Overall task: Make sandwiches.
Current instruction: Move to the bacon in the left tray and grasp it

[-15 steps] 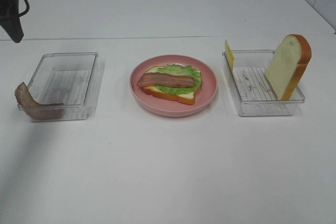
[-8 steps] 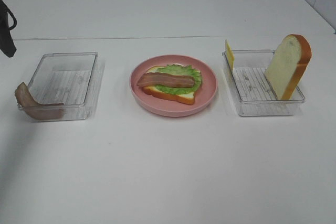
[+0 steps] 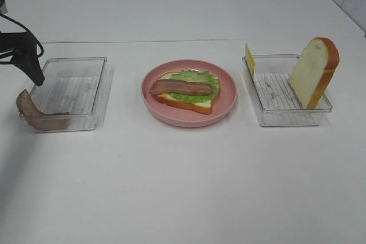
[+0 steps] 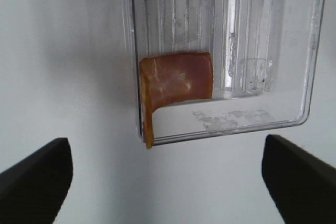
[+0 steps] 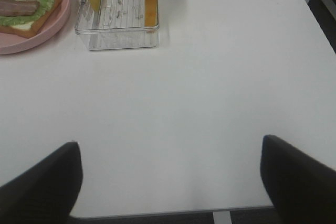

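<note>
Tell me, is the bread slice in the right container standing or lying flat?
Standing on edge, tilted: the bread slice rises well above the rim of the clear container.

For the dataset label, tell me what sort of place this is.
Probably a robot test bench, not a kitchen: bare white table, toy sandwich on a pink plate, clear plastic bins.

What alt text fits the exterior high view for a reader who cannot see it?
A half-built sandwich topped with lettuce and bacon sits on a pink plate mid-table. The left tray has a bacon strip draped over its corner, the left gripper near it; the right tray holds an upright bread slice and cheese.
</note>
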Robot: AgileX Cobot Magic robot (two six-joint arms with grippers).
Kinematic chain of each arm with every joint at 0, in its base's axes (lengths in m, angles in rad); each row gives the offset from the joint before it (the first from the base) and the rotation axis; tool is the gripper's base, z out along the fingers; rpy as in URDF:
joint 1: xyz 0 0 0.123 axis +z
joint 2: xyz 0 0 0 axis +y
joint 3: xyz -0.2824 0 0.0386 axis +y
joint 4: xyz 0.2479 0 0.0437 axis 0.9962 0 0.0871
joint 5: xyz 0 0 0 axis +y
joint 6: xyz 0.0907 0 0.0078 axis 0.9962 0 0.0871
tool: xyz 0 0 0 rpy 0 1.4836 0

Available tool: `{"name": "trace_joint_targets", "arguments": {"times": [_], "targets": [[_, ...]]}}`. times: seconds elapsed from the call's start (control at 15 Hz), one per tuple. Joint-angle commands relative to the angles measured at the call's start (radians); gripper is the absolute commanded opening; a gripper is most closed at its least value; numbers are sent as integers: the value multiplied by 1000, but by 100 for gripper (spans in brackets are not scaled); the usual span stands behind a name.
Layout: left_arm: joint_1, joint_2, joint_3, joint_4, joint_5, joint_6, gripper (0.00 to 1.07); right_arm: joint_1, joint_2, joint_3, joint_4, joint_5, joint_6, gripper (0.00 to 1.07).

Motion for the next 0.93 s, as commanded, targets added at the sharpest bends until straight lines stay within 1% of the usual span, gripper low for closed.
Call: {"name": "trace_joint_targets", "arguments": {"times": [0.07, 0.47, 0.67, 0.8, 0.87, 0.93], "targets": [[-2, 45, 5, -17, -34, 6, 89, -4, -28, 0, 1, -2, -6, 90], [-2, 96, 5, -21, -57, 7, 88, -4, -28, 0, 2, -2, -6, 90], [-2, 103, 5, -18, -57, 6, 83, -4, -28, 0, 2, -2, -6, 90], [-2, 103, 5, -12, -55, -1, 82, -4, -28, 0, 2, -2, -6, 90], [-2, 103, 5, -3, -53, -18, 81, -4, -28, 0, 2, -2, -6, 90], [-2, 103, 5, -2, -53, -22, 80, -4, -28, 0, 2, -2, -6, 90]]}}
